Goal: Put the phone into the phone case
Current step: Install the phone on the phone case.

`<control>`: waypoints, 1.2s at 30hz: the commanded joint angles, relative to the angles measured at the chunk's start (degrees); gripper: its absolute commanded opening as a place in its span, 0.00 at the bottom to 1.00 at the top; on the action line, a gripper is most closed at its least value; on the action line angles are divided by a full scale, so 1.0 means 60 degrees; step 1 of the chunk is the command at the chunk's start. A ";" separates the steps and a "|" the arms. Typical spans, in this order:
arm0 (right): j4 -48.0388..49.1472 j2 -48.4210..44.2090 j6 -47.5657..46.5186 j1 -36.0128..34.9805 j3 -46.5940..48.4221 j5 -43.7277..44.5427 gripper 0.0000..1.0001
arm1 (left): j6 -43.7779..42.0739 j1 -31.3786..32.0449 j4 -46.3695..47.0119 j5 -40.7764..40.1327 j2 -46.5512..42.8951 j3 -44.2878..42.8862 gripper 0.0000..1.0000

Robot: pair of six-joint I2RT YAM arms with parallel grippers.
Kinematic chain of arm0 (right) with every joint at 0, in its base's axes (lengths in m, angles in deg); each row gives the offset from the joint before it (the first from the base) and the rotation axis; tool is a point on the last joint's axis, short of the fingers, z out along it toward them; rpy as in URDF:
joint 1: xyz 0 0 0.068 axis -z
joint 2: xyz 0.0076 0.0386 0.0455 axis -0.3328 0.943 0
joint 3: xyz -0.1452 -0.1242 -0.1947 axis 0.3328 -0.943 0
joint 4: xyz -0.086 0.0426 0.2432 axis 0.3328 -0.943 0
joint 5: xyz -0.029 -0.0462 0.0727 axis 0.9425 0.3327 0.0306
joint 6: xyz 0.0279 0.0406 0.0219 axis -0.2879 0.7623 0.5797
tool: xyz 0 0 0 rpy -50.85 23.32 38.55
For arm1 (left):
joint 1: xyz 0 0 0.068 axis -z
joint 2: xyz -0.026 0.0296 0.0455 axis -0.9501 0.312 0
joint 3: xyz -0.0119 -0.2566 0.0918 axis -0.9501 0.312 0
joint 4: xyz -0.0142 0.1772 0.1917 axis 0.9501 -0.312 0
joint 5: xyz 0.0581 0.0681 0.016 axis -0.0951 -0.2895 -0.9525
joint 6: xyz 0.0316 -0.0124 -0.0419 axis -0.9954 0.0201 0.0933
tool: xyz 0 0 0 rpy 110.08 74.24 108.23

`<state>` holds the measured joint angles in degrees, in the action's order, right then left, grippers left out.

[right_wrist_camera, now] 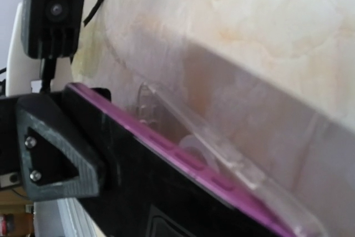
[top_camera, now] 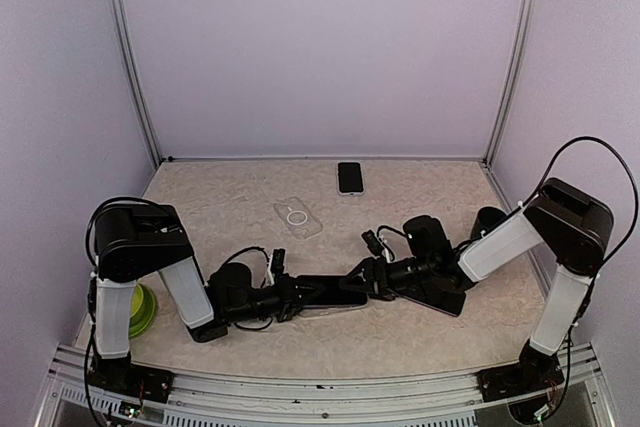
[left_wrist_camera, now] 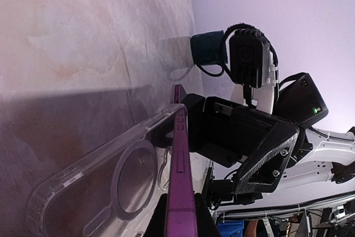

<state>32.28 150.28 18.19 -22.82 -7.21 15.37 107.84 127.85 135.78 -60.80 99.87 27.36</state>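
A purple-edged phone (top_camera: 335, 292) with a black screen hangs just above the table between both arms. My left gripper (top_camera: 292, 295) is shut on its near end; the left wrist view shows the purple edge (left_wrist_camera: 180, 192) pinched between the two fingers. A clear phone case (left_wrist_camera: 94, 192) with a round ring lies against the phone's back, joined at the far end and splayed away toward me. My right gripper (top_camera: 378, 275) straddles that far end, phone and case between its jaws; contact is unclear. In the right wrist view the case (right_wrist_camera: 244, 165) sits along the phone (right_wrist_camera: 166, 192).
A second clear case (top_camera: 298, 217) lies on the table behind the arms. Another dark phone (top_camera: 349, 177) rests near the back wall. A black flat slab (top_camera: 442, 295) lies under the right arm. Something green (top_camera: 146, 309) sits by the left arm's base.
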 commanded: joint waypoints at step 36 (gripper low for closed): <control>0.3582 0.0369 0.1301 -0.0350 -0.0172 -0.1941 0.17 | 0.0111 -0.0011 0.0573 0.0586 0.0310 -0.0471 0.08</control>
<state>44.83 153.06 26.99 -22.16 -9.13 9.49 108.45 127.32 141.73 -58.48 101.01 25.92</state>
